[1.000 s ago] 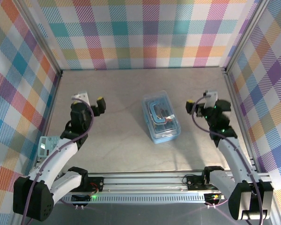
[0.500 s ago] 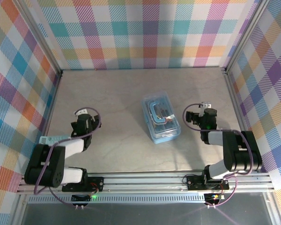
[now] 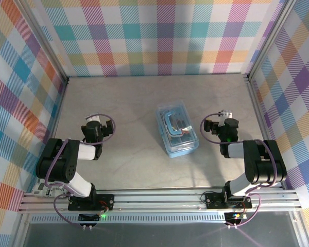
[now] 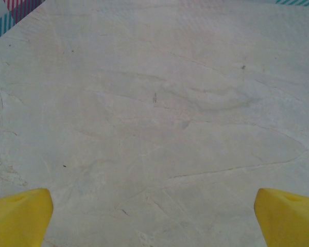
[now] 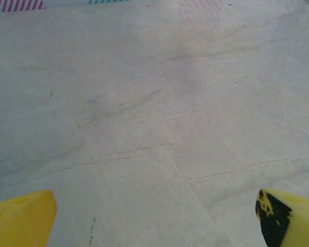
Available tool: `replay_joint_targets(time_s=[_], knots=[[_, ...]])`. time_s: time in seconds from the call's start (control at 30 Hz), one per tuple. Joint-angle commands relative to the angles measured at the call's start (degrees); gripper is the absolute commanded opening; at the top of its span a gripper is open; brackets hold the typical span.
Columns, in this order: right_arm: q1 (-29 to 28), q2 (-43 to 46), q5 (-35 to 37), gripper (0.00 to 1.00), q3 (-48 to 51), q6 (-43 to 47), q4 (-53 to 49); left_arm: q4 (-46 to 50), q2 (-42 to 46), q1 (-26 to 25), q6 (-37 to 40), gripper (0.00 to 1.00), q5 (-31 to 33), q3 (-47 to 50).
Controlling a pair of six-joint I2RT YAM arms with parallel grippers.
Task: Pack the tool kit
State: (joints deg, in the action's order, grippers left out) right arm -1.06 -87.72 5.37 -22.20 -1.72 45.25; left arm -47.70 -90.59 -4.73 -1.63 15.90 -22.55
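Observation:
The tool kit [image 3: 177, 129] is a translucent light-blue box in the middle of the table. Its clear lid lies down, with the blue handle flat on top and small tools dimly visible through it. My left gripper [image 3: 97, 127] is low over the table well left of the box, arm folded back. In the left wrist view its yellow fingertips [image 4: 19, 216] stand wide apart over bare table, so the left gripper [image 4: 154, 218] is open. My right gripper [image 3: 220, 126] sits a little right of the box. It is also open [image 5: 154, 218], its yellow fingertips [image 5: 20, 217] spread with nothing between them.
The grey stone-patterned tabletop [image 3: 134, 98] is boxed in by checked walls [image 3: 154, 36] on three sides. An aluminium rail [image 3: 159, 198] carrying both arm bases runs along the near edge.
Both arms have folded back toward their bases and dropped lower. Each gripper has drawn slightly nearer the front edge. The jaws stay wide and the box has not moved.

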Motion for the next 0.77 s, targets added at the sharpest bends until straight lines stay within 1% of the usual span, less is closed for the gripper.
replay_joint_targets(time_s=[0.0, 0.53, 0.6, 0.73], knots=[[0.27, 0.24, -0.95, 0.99, -0.75, -0.37, 2.78, -3.69, 0.30, -0.28, 1.10, 0.99, -0.30, 0.22], [0.27, 0.12, -0.97, 0.99, -0.90, -0.31, 2.57, -3.54, 0.33, -0.63, 1.45, 1.00, 0.02, 0.13], [0.32, -0.05, -4.91, 0.99, -1.86, 1.12, 1.01, -3.54, 0.27, -0.63, 1.45, 1.00, 0.07, 0.13], [0.40, 0.18, -5.23, 0.99, -1.45, 1.26, 1.55, -3.54, 0.32, -0.63, 1.45, 1.00, 0.05, 0.08]])
